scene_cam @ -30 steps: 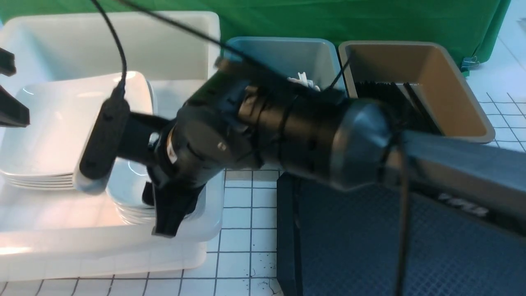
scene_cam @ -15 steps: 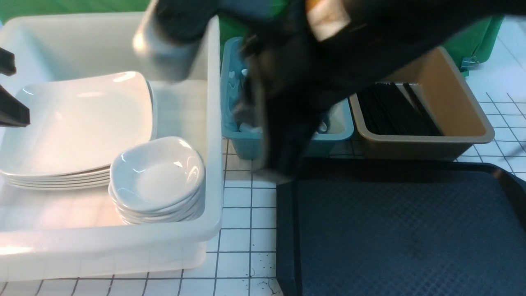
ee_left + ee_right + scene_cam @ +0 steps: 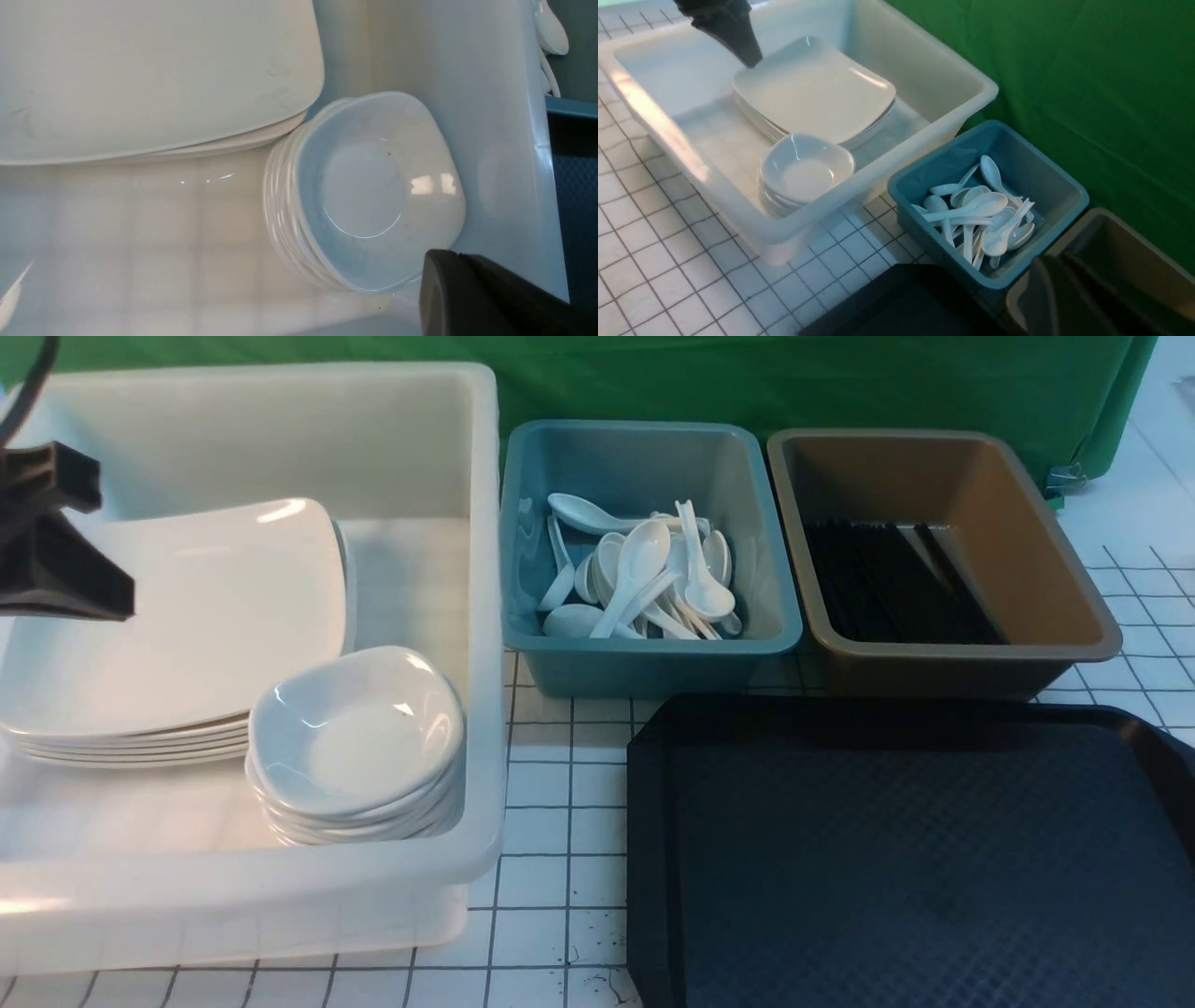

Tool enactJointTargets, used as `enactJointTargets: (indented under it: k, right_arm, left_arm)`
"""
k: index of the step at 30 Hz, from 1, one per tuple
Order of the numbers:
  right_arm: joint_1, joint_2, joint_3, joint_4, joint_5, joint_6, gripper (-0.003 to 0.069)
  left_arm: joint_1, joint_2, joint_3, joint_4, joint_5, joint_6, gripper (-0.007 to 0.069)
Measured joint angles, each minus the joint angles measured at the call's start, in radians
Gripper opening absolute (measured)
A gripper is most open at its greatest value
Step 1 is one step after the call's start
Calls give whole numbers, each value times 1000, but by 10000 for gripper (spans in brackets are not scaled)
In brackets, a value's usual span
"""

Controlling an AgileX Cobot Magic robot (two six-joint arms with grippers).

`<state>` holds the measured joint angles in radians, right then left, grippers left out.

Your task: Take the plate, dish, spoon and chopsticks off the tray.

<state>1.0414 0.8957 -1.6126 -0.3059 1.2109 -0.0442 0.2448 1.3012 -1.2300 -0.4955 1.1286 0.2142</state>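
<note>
Now we see the tray (image 3: pixel 915 859) bare on the table (image 3: pixel 560 859), its long axis running left to right. Plates (image 3: pixel 177 616) sit stacked in the white tub (image 3: pixel 280 420), spoons (image 3: pixel 644 579) lie jumbled in the teal bin (image 3: pixel 653 658), and chopsticks (image 3: pixel 887 583) lie in the brown bin (image 3: pixel 1027 523), pointing away from us. Our left claw (image 3: pixel 56 551) hovers over the plates; both claws are shut.

Glossy white plate (image 3: pixel 177 616), textured matt black plastic tray (image 3: pixel 915 859), smooth teal plastic bin (image 3: pixel 653 663).
</note>
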Motion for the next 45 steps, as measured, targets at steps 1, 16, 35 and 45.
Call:
enactJointTargets:
  k: [1,16,35,45]
  right_arm:
    - [0,-39,24,0,1,6,9]
    - [0,-361,861,295,-787,24,8]
    - [0,-356,965,306,-1119,23,46]
    - [0,-356,966,306,-1119,20,70]
  left_arm:
    - [-5,0,0,0,-2,0,20]
    - [-20,0,0,0,-13,5,20]
    - [-20,0,0,20,-13,5,20]
    - [-20,0,0,45,-13,5,20]
